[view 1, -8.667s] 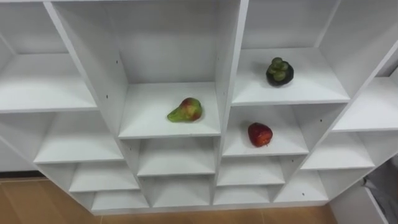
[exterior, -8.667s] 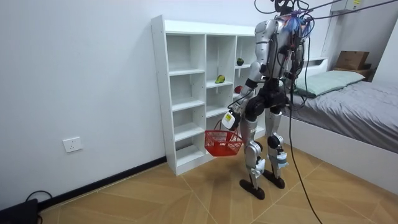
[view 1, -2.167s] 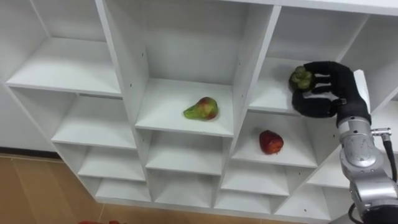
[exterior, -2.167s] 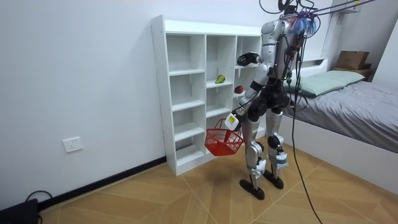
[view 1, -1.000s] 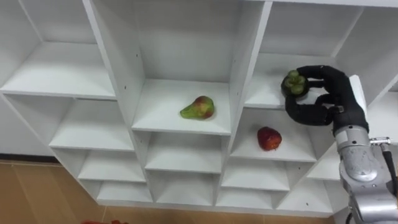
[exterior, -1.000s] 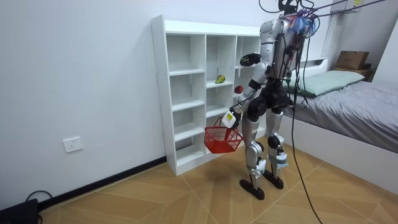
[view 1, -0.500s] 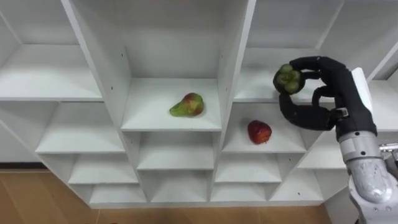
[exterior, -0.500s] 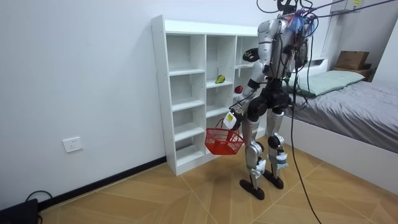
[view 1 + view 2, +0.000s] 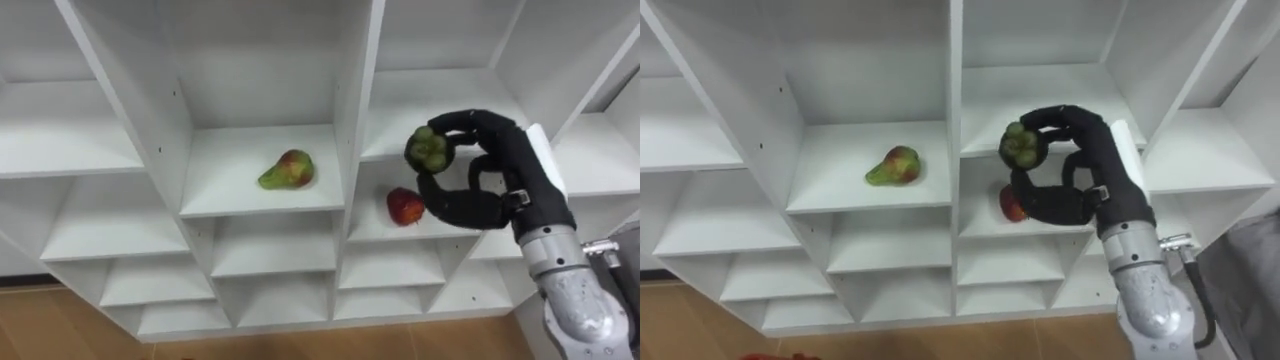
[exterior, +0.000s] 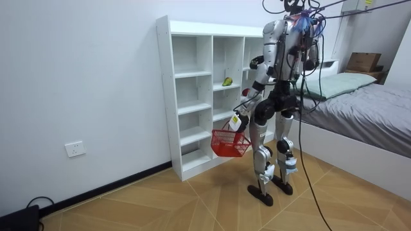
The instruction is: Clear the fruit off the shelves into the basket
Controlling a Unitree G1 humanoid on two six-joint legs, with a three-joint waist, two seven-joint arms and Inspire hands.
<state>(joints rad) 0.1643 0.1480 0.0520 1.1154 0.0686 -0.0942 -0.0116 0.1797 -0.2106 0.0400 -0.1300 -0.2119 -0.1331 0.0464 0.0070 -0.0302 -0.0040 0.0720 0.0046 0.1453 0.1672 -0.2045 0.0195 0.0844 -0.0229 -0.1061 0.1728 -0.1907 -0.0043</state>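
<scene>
Mangosteen point(image 9: 428, 149) is clasped in right hand point(image 9: 488, 172), off closet shelf point(image 9: 455, 92); next, lowering into red basket point(image 10: 228, 145) held by left hand point(image 10: 236, 120).

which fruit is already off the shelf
The dark fruit with the green top: the right hand holds it in front of the shelves. The pear and the red fruit lie on their shelves.

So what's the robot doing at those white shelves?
It is collecting fruit. Its right hand holds a dark green fruit just in front of the closet. A pear and a red fruit lie on shelves inside. Its left hand carries a red basket low at its side.
</scene>
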